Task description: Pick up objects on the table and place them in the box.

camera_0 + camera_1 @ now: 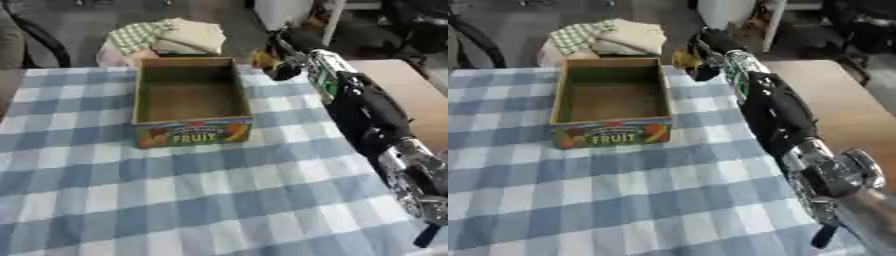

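Observation:
An open cardboard box (192, 134) with "FRUIT" printed on its front wall stands on the blue-and-white checked cloth, and its inside looks empty. My right arm reaches from the lower right across the table's right side. My right hand (709, 47) hovers just past the box's far right corner. Its fingers are curled round a small yellow-orange object (684, 59), which shows at the hand's left side and is partly hidden. My left hand is out of view.
Behind the table, folded cloths (171, 36) lie stacked on a pink stand. A bare wooden tabletop (407, 87) adjoins on the right. A dark chair (39, 42) stands at the far left. The checked cloth (175, 200) stretches in front of the box.

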